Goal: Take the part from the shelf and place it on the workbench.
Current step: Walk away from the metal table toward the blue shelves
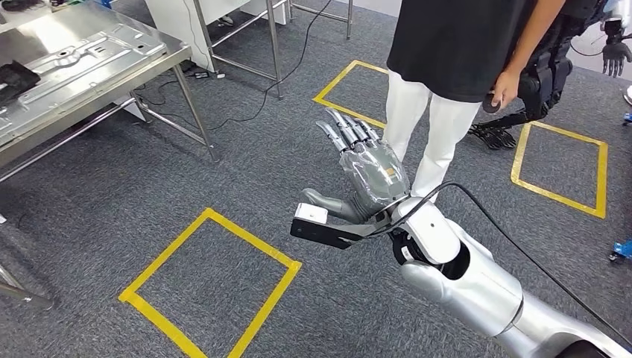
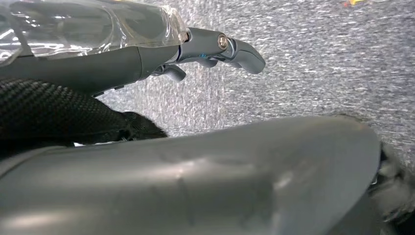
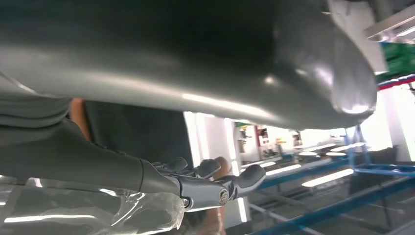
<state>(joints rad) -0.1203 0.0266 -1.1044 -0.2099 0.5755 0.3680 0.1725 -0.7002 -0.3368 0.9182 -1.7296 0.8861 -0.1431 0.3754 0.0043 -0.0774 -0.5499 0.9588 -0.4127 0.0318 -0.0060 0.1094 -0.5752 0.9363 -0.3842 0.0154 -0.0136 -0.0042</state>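
Head view: right hand (image 1: 369, 168) spread, seemingly empty, near person (image 1: 447, 67).

A workshop or robot test hall: grey carpet (image 1: 112, 186) marked with yellow tape squares (image 1: 211, 287), one just left of the right hand (image 1: 370, 170). Far left of it stands a steel workbench (image 1: 89, 82) bearing a pressed metal panel (image 1: 82, 48). Beyond the hand are cables (image 1: 294, 60), a person (image 1: 454, 67) and blue racking (image 3: 362, 171).
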